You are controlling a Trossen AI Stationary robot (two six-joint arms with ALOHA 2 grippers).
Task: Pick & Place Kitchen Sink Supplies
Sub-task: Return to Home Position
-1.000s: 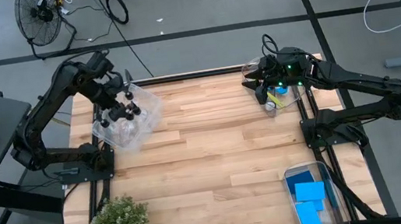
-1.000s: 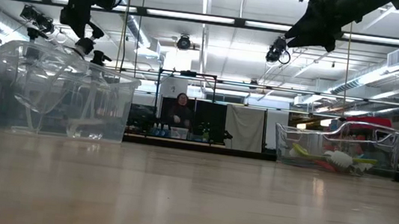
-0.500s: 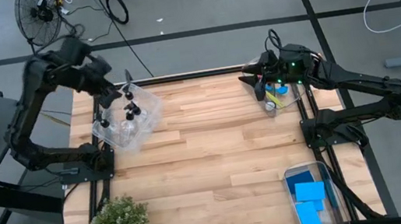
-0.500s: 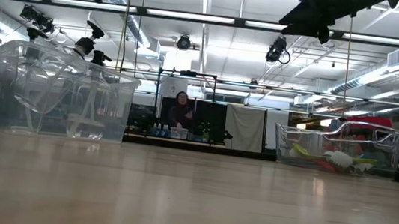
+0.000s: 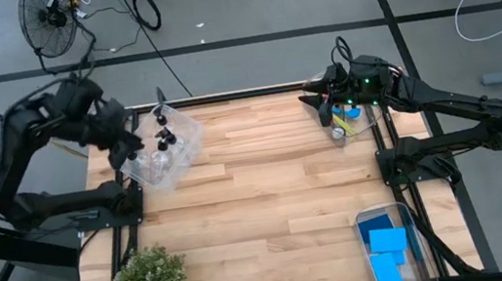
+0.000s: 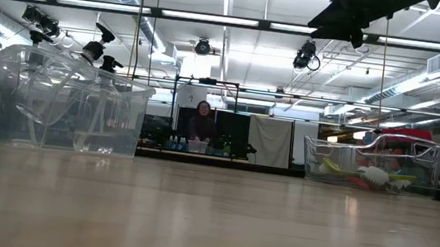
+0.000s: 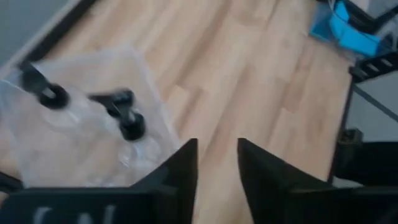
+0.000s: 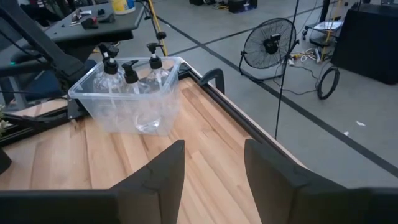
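Note:
Four clear bottles with black tops (image 5: 163, 138) stand in a clear bin (image 5: 159, 153) at the table's far left; they also show in the left wrist view (image 7: 127, 121) and the right wrist view (image 8: 129, 70). My left gripper (image 5: 124, 144) is open and empty, raised at the bin's left side (image 7: 217, 168). Brushes (image 5: 346, 119) lie in a clear bin (image 6: 369, 161) at the far right. My right gripper (image 5: 312, 100) is open and empty, raised beside that bin (image 8: 214, 168). Blue sponges (image 5: 387, 244) lie in a bin at the near right.
A bushy green potted plant (image 5: 150, 280) stands at the near left corner. The sponge bin (image 5: 412, 236) sits by the near right edge. The wooden table top (image 5: 269, 197) lies bare between the bins. A person (image 6: 201, 125) stands far off in the room behind.
My left gripper has risen from just above the bottles in the far left bin and drawn back toward the table's left edge; the bottles stay standing in the bin. My right gripper has risen a little by the brush bin, then kept still.

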